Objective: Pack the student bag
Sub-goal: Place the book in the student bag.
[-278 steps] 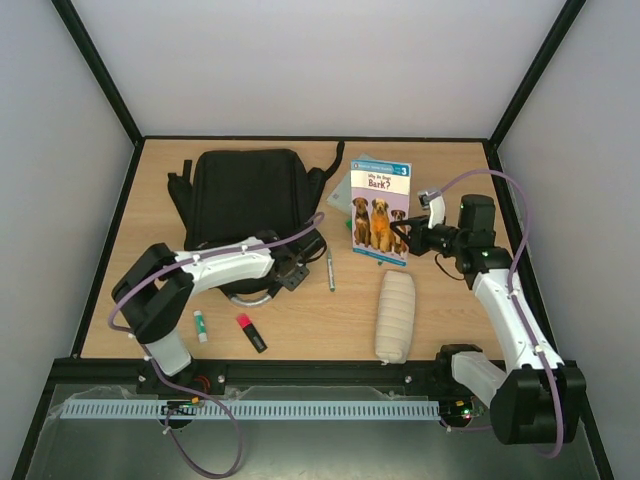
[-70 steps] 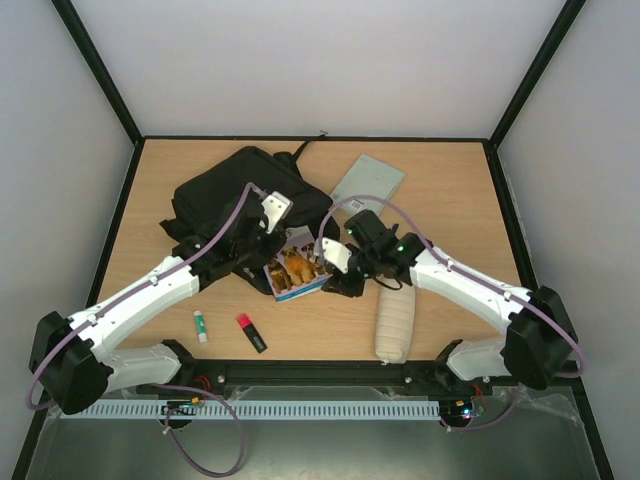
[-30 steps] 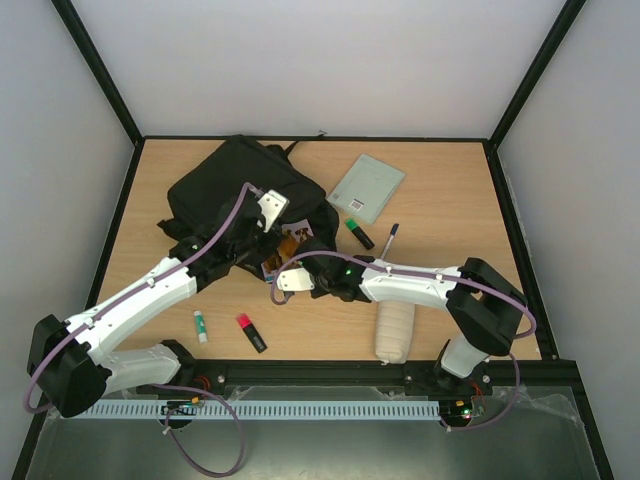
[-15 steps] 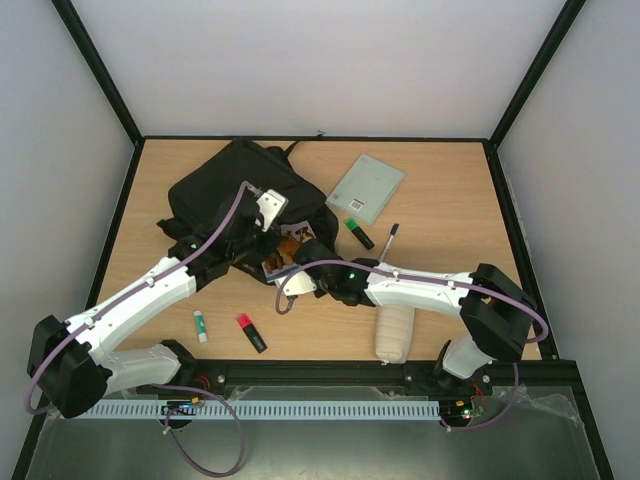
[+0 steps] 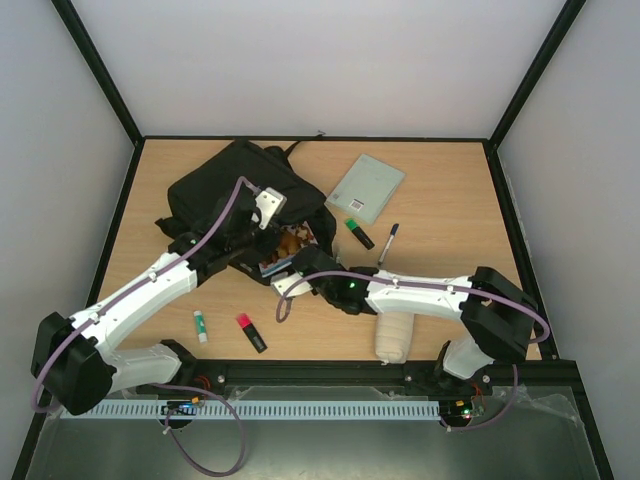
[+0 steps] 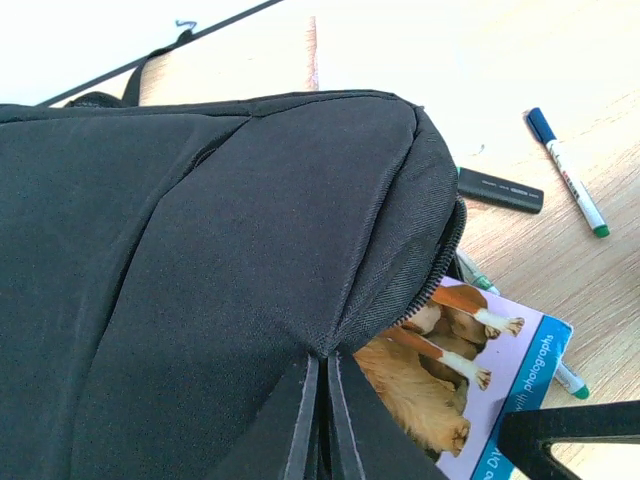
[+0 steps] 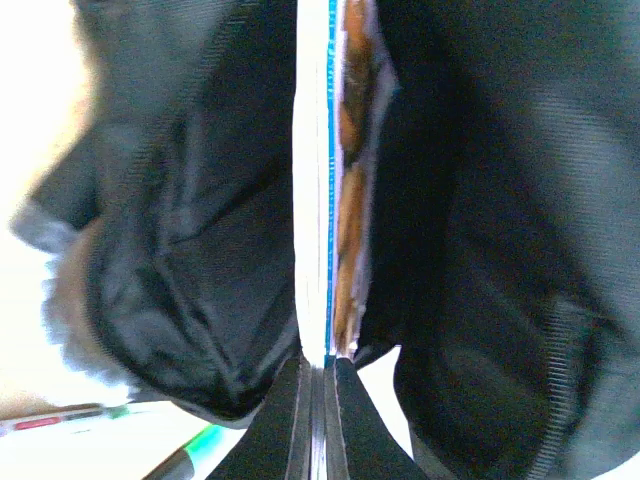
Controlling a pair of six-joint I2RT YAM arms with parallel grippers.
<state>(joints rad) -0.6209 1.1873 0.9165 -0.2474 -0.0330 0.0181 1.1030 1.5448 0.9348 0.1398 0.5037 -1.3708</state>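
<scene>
The black student bag (image 5: 235, 185) lies at the back left of the table, its zip mouth facing right. My left gripper (image 5: 280, 232) is shut on the bag's upper flap (image 6: 330, 340) by the zipper and holds the mouth open. My right gripper (image 5: 292, 265) is shut on the lower edge of a dog picture book (image 5: 290, 247). The book stands half inside the mouth. In the right wrist view the book (image 7: 325, 200) runs edge-on into the dark bag interior (image 7: 180, 260) from my right gripper (image 7: 320, 368). The book's cover (image 6: 470, 375) shows under the flap in the left wrist view.
A grey notebook (image 5: 367, 188), a green highlighter (image 5: 358, 233) and a blue-capped pen (image 5: 387, 243) lie right of the bag. A white pouch (image 5: 395, 328) lies at the front right. A glue stick (image 5: 201, 325) and a red highlighter (image 5: 250, 333) lie at the front left.
The book, which first lay flat right of the bag, now sits in the opened bag mouth. In the last second my right gripper has pushed it a little deeper. The left gripper keeps hold.
</scene>
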